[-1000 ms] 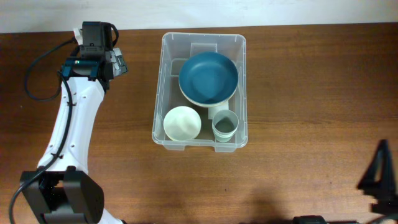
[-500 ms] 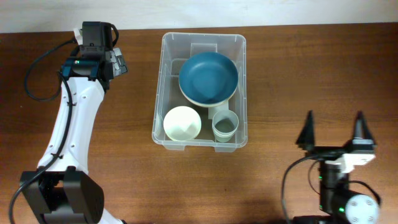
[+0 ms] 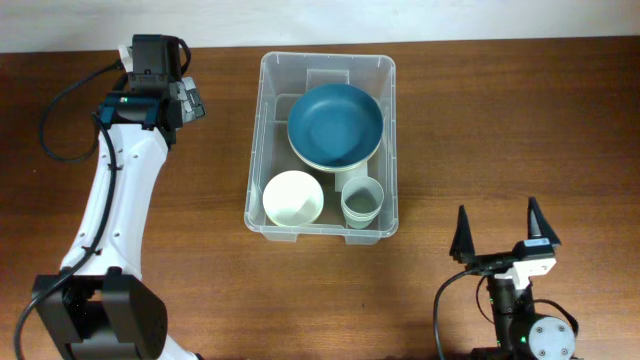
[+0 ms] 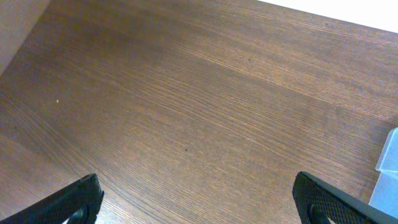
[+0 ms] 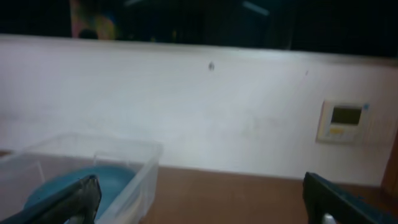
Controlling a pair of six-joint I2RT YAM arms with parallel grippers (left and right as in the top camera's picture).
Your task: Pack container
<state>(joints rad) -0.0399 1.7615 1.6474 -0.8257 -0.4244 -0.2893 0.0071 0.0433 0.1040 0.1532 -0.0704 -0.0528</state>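
The clear plastic container [image 3: 256, 150] stands mid-table. Inside it are a large blue bowl [image 3: 335, 125], a white bowl [image 3: 293, 197] and a pale cup [image 3: 362, 200]. My left gripper [image 3: 188, 100] sits at the far left, apart from the container, and is open. In the left wrist view its fingers [image 4: 78, 200] straddle bare wood, with the container's corner [image 4: 389, 168] at the right edge. My right gripper [image 3: 497, 212] is open near the front edge, right of the container. In the right wrist view, the right gripper [image 5: 205, 202] faces the white wall, with the container [image 5: 140, 171] and blue bowl [image 5: 93, 180] at the left, holding nothing.
A brown wooden table [image 3: 500, 120] carries everything. The left arm's white link [image 3: 115, 210] and black cable [image 3: 55, 120] run down the left side. A white wall with a small wall panel [image 5: 345, 121] lies beyond the table's far edge.
The right arm has come in from the lower right edge and moved left and downward, fingers spread. The left arm and the container's contents have not moved.
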